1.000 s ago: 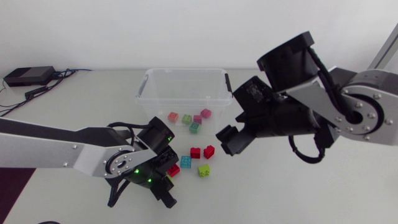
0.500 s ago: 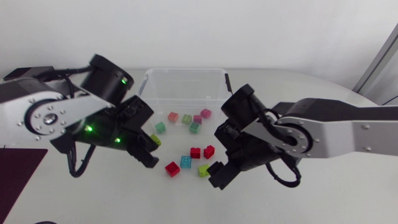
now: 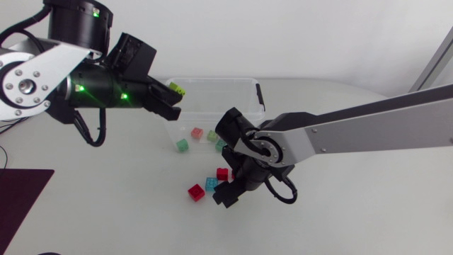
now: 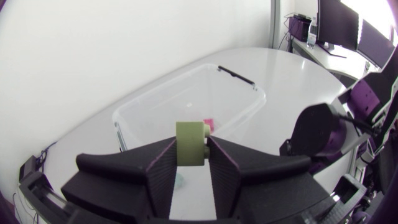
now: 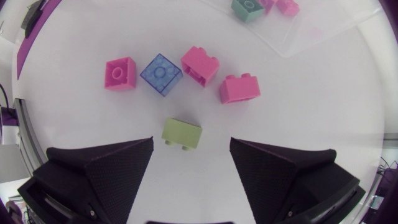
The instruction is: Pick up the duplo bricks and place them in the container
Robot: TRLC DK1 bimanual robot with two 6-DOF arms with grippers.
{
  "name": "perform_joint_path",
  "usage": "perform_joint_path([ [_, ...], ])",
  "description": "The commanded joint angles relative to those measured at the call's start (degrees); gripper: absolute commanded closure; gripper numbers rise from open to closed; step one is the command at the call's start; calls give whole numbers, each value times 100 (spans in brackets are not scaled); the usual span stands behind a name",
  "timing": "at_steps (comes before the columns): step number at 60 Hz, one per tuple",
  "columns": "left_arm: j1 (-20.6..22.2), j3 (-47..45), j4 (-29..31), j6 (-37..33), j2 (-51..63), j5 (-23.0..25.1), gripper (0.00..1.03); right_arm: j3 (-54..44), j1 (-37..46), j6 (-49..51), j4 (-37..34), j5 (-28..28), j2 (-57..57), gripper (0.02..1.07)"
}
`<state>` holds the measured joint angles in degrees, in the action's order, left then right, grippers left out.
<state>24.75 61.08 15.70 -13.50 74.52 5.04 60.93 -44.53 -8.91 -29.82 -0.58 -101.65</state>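
Observation:
My left gripper (image 3: 175, 95) is shut on a yellow-green brick (image 3: 178, 89) and holds it in the air above the left rim of the clear container (image 3: 244, 85). In the left wrist view the brick (image 4: 191, 144) sits clamped between the fingers, with the container (image 4: 147, 114) below and ahead. My right gripper (image 3: 228, 194) is low over the loose bricks on the table and stands open. A lime brick (image 5: 182, 134) lies on the table between its fingers, untouched. Ahead of it lie three red bricks (image 5: 200, 65) and a blue one (image 5: 161, 73).
Several bricks lie inside the container, among them a salmon one (image 3: 197, 132) and a teal one (image 3: 182, 145). A red brick (image 3: 195, 192) and the blue one (image 3: 211, 183) lie just left of my right gripper. The container's corner (image 5: 292, 34) is ahead of it.
My left arm rose from the table with the yellow-green brick and swung back to above the container. My right arm came down and forward over the loose bricks.

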Motion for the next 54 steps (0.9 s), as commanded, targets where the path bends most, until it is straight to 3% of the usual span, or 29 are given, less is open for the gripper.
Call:
perform_joint_path([
  [1,-111,317,-252,49,309,59,81,192,-20,-252,-85,-100,-250,18],
  [19,-427,554,-1219,295,1258,129,81,578,-73,-349,-94,-144,-734,35],
  [27,-436,651,-1439,330,1592,129,81,578,-64,-340,-138,-153,-839,51],
  [32,-419,756,-1483,348,1803,129,81,517,-55,-305,-129,-153,-839,67],
  [39,-392,994,-1474,365,2189,129,77,323,-64,-208,-138,-197,-664,71],
  [44,-410,1064,-1403,365,2269,129,43,218,-3,-164,-164,-206,-356,71],
  [45,-419,1064,-1386,365,2269,120,32,209,24,-164,-182,-206,-303,71],
  [48,-436,1064,-1298,365,2207,120,16,174,120,-146,-270,-206,-66,71],
  [54,-515,923,-1078,304,1829,129,11,183,340,-67,-481,-188,374,71],
])
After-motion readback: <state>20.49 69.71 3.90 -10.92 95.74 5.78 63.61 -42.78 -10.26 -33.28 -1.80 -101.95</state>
